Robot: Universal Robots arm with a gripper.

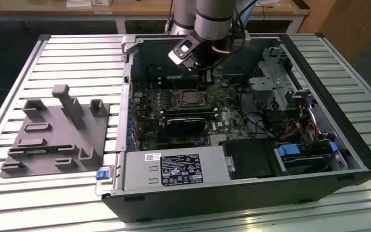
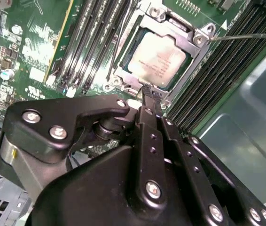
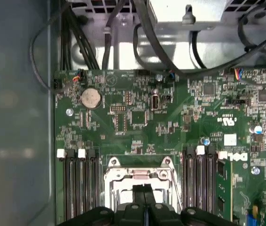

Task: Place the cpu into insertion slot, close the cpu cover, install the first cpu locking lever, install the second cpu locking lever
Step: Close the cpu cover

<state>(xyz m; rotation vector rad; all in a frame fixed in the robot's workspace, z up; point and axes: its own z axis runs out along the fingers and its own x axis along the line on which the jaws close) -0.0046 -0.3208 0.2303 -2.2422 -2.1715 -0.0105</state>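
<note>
The cpu (image 2: 156,61), one pale silvery square, is seen seated in the single insertion slot (image 3: 123,181) on the green motherboard (image 3: 123,122), just beyond the tips of the jaws. One cpu cover (image 2: 192,47) is laid flat around it, and the chip's top is shown through its window. The jaws are pressed together with nothing seen between them, and their tips are placed at the socket's near edge; contact cannot be told. One thin lever rod (image 2: 246,35) is seen jutting past the cover's far corner. The jaws are flanked by two banks of long black memory slots (image 3: 79,188), one on each side. In the exterior view, one open computer case (image 1: 237,203) is set on the slatted tabletop (image 1: 63,53), and one grey fixture (image 1: 56,130) lies well apart from the jaws.
</note>
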